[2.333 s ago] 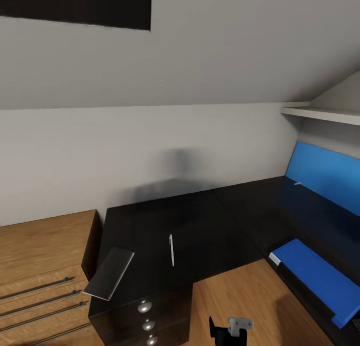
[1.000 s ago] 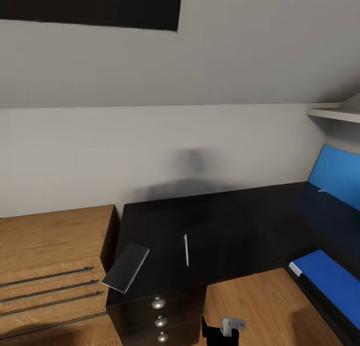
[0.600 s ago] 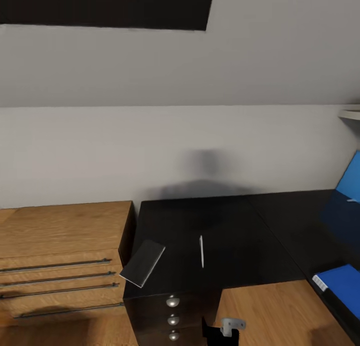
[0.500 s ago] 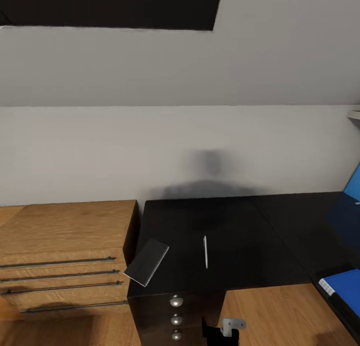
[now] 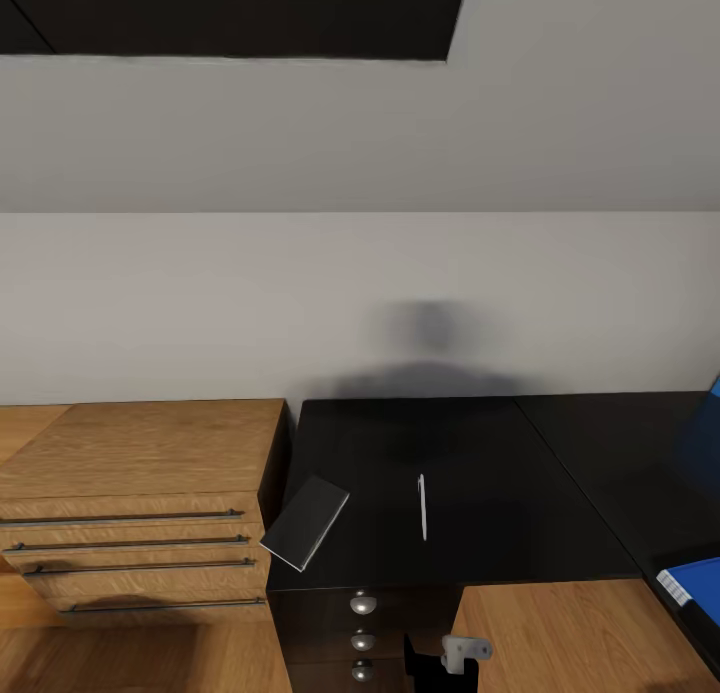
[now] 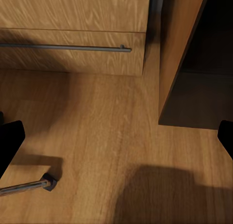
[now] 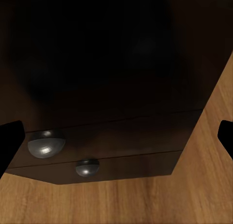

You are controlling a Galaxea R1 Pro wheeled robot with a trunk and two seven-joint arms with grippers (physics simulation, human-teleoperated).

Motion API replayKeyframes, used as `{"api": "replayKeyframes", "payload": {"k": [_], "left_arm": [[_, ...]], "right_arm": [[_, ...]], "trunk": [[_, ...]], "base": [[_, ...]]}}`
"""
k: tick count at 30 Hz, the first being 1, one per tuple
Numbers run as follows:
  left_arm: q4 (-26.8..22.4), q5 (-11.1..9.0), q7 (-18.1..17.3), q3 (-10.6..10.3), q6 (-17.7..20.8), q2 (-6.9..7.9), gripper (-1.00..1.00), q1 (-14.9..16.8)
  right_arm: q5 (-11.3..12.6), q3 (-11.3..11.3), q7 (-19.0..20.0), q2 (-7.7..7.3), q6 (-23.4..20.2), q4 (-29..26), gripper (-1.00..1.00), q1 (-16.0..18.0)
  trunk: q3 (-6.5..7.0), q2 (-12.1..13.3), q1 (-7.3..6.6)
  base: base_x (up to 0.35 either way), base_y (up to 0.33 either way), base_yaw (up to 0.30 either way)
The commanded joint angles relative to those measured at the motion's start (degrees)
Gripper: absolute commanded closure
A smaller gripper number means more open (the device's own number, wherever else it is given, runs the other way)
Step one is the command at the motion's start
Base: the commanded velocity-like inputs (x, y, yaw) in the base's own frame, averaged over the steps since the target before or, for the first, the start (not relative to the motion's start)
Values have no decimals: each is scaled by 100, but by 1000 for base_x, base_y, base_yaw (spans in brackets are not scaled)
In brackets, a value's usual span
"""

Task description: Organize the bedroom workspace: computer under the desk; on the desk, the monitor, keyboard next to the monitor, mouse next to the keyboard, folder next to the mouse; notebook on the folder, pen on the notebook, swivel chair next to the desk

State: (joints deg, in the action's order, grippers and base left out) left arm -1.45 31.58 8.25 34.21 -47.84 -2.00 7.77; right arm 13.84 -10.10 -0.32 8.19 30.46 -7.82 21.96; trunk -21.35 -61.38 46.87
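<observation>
Thin grey notebook [image 5: 305,521] lies on the black-topped desk [image 5: 480,453], overhanging its left front edge; slim pale pen [image 5: 422,507] lies right of it; light wooden drawer cabinet [image 5: 130,503] stands left.

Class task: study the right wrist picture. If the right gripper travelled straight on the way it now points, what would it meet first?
Most likely the black drawer front of the desk pedestal, near its round silver knobs; depth is unclear. Both fingertips sit wide apart.
</observation>
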Motion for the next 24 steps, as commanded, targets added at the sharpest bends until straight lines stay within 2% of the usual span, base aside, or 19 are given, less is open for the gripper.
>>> {"api": "replayKeyframes", "payload": {"k": [1,9,16,20,24], "left_arm": [[0,61,54,15,-10,-1,-100,3],[3,59,54,16,-6,5,-100,3],[-1,59,54,8,-6,10,-100,3],[0,55,54,12,-6,11,-100,4],[-2,51,54,15,-9,9,-100,3]], "right_arm": [[58,-49,-3,-1,21,5,-100,4],[39,-53,-3,-1,21,8,-100,4],[28,-58,-3,4,21,9,-100,6],[24,-61,-3,5,21,9,-100,4],[23,-62,-3,7,21,9,-100,3]], "trunk": [[-6,-4,0],[-6,-4,0],[-6,-4,0],[-6,-4,0],[-6,-4,0]], "base": [[0,0,8],[0,0,2],[-270,0,14],[-226,0,159],[-52,0,246]]}}
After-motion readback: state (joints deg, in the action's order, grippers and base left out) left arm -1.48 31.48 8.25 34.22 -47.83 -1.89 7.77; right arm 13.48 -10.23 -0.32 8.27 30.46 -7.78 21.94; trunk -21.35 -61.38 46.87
